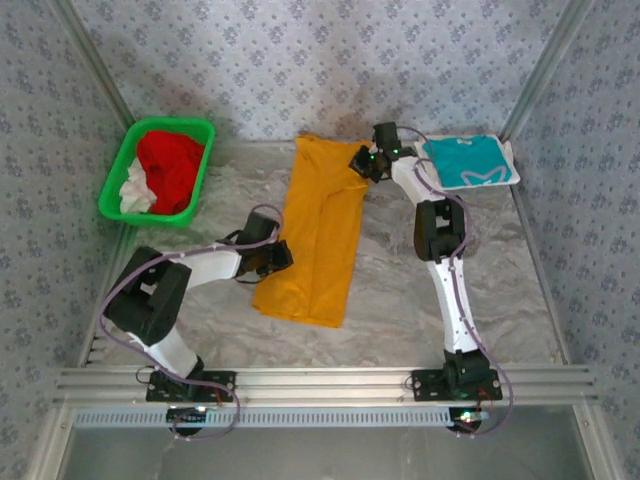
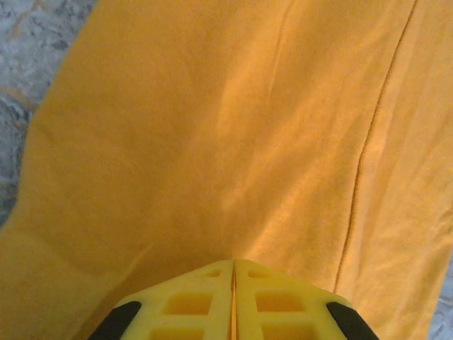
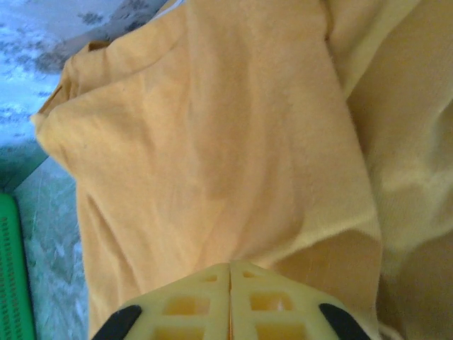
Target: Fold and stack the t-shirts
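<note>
Inspection found the yellow-orange t-shirt (image 1: 315, 230) folded into 1 long strip at the middle of the table (image 1: 400, 300). The left tool (image 1: 278, 256) was at the strip's near left edge and the right tool (image 1: 360, 163) at its far right edge. Both had jaws together over the cloth; a pinch could not be confirmed. The teal t-shirt (image 1: 470, 162) lay folded at the far right corner. A green basket (image 1: 112, 185) of red and white cloth stood far left.

On both wrist cameras the yellow-orange t-shirt (image 2: 212, 142) runs past the picture's edges. I can't tell whether the left gripper (image 2: 233, 263) or right gripper (image 3: 230, 266) pinches any cloth. The white mark on the teal t-shirt (image 1: 465, 156) is too small for me to read.
</note>
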Robot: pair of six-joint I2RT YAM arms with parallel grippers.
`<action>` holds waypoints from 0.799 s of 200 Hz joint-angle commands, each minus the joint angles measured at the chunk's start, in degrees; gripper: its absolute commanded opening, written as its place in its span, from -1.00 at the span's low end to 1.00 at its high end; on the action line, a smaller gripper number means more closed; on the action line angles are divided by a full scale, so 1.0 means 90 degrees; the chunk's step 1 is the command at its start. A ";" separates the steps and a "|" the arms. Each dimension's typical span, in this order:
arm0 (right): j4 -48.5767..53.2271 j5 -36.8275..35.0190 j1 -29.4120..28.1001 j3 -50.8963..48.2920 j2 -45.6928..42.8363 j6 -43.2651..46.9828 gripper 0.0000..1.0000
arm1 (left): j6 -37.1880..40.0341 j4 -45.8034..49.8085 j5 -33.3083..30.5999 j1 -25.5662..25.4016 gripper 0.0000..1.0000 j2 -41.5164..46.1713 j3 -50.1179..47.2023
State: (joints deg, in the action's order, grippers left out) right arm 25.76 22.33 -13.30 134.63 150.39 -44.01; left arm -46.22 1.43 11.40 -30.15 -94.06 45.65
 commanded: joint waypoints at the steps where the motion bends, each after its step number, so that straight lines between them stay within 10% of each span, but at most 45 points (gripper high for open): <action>1: 0.0287 0.0485 -0.0177 -0.0804 -0.1506 0.0614 -0.75 | -0.0282 0.0237 0.0039 -0.0041 -0.80 0.0669 -0.0134; 71: -0.1857 -0.0279 -0.1766 -0.7878 -0.5547 0.0515 -1.00 | 0.0533 0.1744 0.0012 0.0329 -0.86 0.1933 -0.0605; 160: -0.2124 -0.0197 -0.2199 -0.9775 -0.5587 -0.0192 -1.00 | 0.0187 0.0702 0.0242 -0.0503 -1.00 0.1830 -0.1876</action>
State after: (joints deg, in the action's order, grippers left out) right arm 5.98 23.00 -35.59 48.75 99.00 -43.20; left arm -42.33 11.92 13.74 -31.77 -76.88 30.79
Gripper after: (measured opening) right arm 0.065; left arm 0.044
